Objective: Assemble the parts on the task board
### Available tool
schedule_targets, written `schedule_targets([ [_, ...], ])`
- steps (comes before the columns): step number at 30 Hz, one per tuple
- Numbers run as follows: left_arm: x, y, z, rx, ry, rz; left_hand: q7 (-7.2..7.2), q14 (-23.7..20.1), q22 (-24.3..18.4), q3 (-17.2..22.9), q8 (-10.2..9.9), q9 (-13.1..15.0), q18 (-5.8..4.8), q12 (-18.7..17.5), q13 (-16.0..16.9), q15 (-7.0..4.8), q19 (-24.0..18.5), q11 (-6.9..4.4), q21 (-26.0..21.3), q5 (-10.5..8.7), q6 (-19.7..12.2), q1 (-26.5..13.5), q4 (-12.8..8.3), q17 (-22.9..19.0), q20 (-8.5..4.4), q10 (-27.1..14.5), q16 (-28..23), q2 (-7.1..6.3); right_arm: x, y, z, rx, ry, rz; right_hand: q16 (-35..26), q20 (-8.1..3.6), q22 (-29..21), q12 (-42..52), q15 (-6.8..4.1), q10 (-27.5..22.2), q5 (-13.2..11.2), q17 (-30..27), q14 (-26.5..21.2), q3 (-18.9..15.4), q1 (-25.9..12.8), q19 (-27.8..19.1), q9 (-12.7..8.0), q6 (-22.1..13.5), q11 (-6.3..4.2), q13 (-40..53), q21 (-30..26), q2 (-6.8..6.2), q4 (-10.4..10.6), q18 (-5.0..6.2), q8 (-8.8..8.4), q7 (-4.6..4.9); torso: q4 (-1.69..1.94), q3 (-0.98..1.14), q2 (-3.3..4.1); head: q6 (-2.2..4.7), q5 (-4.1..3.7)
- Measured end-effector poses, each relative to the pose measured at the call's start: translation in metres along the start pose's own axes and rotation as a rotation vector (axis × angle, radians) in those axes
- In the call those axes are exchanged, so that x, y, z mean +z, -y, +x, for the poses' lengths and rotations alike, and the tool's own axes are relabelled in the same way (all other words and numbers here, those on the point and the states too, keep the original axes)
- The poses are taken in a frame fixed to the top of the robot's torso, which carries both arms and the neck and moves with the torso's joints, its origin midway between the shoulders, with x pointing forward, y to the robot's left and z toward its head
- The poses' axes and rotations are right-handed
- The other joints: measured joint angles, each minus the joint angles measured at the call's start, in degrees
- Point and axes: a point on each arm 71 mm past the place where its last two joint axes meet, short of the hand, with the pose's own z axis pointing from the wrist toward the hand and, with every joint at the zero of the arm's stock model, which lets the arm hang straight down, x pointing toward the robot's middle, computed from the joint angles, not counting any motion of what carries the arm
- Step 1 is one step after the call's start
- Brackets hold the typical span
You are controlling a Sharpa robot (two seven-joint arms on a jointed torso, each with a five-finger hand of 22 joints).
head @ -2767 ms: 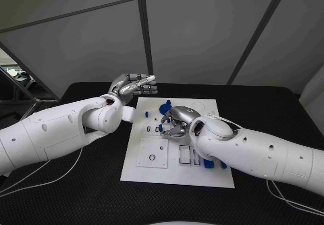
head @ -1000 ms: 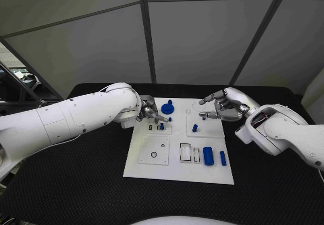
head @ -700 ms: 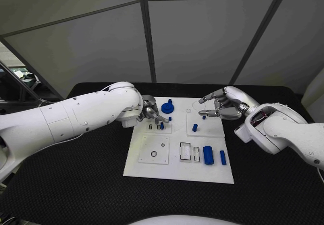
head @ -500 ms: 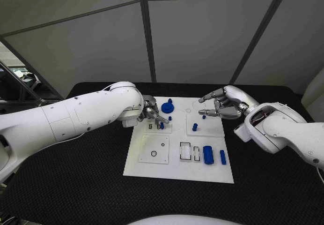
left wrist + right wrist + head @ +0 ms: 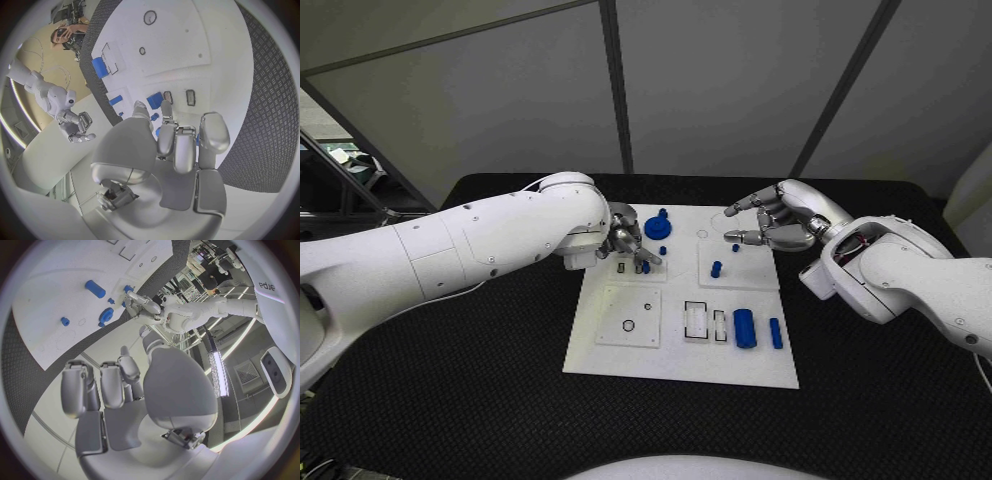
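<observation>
Head view: the white task board (image 5: 678, 345) is seen at the centre of the frame on the black bench (image 5: 473, 400). The left hand (image 5: 623, 238) is positioned over the board's upper left part, fingers pointed down at a small blue peg (image 5: 645, 267) beside the slots there; whether the peg is pinched cannot be told. A round blue part (image 5: 658, 229) is located just right of this hand, near the board's upper edge. The right hand (image 5: 777, 222) is held above the board's upper right corner, fingers curled and apart, with nothing seen in them. A short blue peg (image 5: 715, 269) stands right of centre. A blue cylinder (image 5: 744, 328) and a thin blue bar (image 5: 776, 333) lie side by side in the lower right part.

Left wrist view: the left hand (image 5: 178, 150) is shown above the task board (image 5: 206, 45), fingertips down at small blue parts (image 5: 154, 100); contact is hidden by the fingers.

Right wrist view: the right hand (image 5: 119, 390) is shown with fingers bent and spread, holding nothing, off the task board (image 5: 56, 285). A blue cylinder (image 5: 95, 288) and the round blue part (image 5: 105, 316) are visible on it.
</observation>
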Motion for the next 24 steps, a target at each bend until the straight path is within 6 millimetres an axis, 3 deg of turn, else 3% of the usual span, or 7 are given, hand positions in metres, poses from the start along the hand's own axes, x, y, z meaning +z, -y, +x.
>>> schedule_targets([
  [2,-0.0001,0.0011,0.0005,0.002,-0.002,0.002,0.00,0.0,0.1,0.3,-0.3,0.7,0.00,0.0,0.0,0.05,0.0,0.01,0.0,0.90,0.0,0.9,-0.5,0.0,0.00,0.0,0.0,0.20,0.0004,0.0003,0.0000,0.000,0.000,0.001,0.0,0.00,0.0,-0.1,0.00,0.0,0.0,0.0,0.0,0.0,0.0,0.0,0.0,0.0,0.00,0.0,0.0,0.00,0.0,0.00,0.00,0.00,0.01,0.00,0.00,-0.05,-0.01],
  [4,-0.0001,0.0019,0.0009,0.003,-0.003,0.004,0.00,0.1,0.2,0.4,-0.5,1.2,-0.01,-0.3,2.5,0.06,0.0,0.01,0.0,1.22,0.0,1.5,-0.9,0.0,0.00,0.0,0.0,0.87,0.0010,0.0007,0.0000,0.000,0.001,0.003,0.0,0.00,0.0,-0.2,0.00,0.0,0.0,0.0,0.0,0.0,0.0,0.0,0.0,0.0,0.00,0.0,0.0,0.00,0.0,0.00,0.00,0.00,0.01,0.00,0.00,-0.08,-0.09],
  [10,-0.0004,0.0029,0.0014,0.005,-0.005,0.006,0.00,0.2,0.3,1.1,-1.3,2.5,0.00,-0.4,4.2,0.00,0.0,-0.16,0.0,1.23,0.0,2.5,-2.0,0.0,0.00,0.2,0.2,1.38,0.0018,0.0019,-0.0003,-0.001,0.002,0.008,0.0,0.00,0.0,-0.2,0.00,0.0,0.0,0.0,0.0,0.0,0.0,0.0,0.0,0.0,0.00,0.0,0.0,0.00,0.0,0.00,0.00,0.00,0.01,0.00,0.00,-0.21,-0.16],
  [12,-0.0004,0.0029,0.0014,0.005,-0.005,0.006,0.00,0.3,0.3,1.1,-1.3,2.7,0.00,-0.5,7.8,0.04,0.0,-0.22,0.0,1.23,0.0,3.2,-2.0,0.0,0.00,0.2,0.2,2.06,0.0020,0.0025,-0.0005,-0.002,0.003,0.010,0.0,0.00,0.0,-0.2,0.00,0.0,0.0,0.0,0.0,0.0,0.0,0.0,0.0,0.0,0.00,0.0,0.0,0.00,0.0,0.00,0.00,0.00,0.02,0.00,0.00,-0.23,-0.13],
  [16,-0.0004,0.0029,0.0014,0.005,-0.004,0.006,0.00,0.1,0.3,1.5,-1.8,3.2,0.00,-0.5,9.3,-0.12,0.0,-0.22,0.0,1.23,0.0,3.8,-2.7,0.0,0.00,0.2,0.2,2.72,0.0024,0.0034,-0.0008,-0.003,0.004,0.013,0.0,0.00,0.0,-0.2,0.00,0.0,0.0,0.0,0.0,0.0,0.0,0.0,0.0,0.0,0.00,0.0,0.0,0.00,0.0,0.00,0.00,0.00,0.03,0.00,0.00,-0.28,-0.10],
  [23,-0.0005,0.0024,0.0012,0.002,-0.004,0.006,-0.21,0.1,0.4,2.2,-3.0,4.3,0.00,-0.9,9.5,-0.11,-0.2,-0.22,0.0,1.23,-0.2,4.5,-5.0,0.0,-0.22,0.2,0.2,2.03,0.0033,0.0045,-0.0010,-0.003,0.005,0.018,0.0,0.00,0.0,-0.2,0.00,0.0,0.2,-0.1,0.0,0.0,0.0,0.0,0.0,0.0,0.00,0.0,-0.3,0.00,0.0,0.51,0.00,0.00,0.03,-0.01,0.00,-0.36,0.02],
  [24,-0.0006,0.0023,0.0011,0.001,-0.004,0.006,-0.21,0.1,0.5,2.6,-3.3,4.4,0.00,-0.9,9.5,-0.11,-0.2,-0.22,0.0,3.23,-0.2,4.8,-5.5,0.0,-0.22,0.2,0.2,1.71,0.0033,0.0046,-0.0010,-0.003,0.005,0.019,0.0,0.00,0.0,-0.2,0.00,0.0,0.2,-0.1,0.0,0.0,0.0,0.0,0.0,0.0,0.00,0.0,-0.3,0.00,0.0,0.90,0.00,0.00,0.03,-0.01,0.00,-0.36,0.03],
])
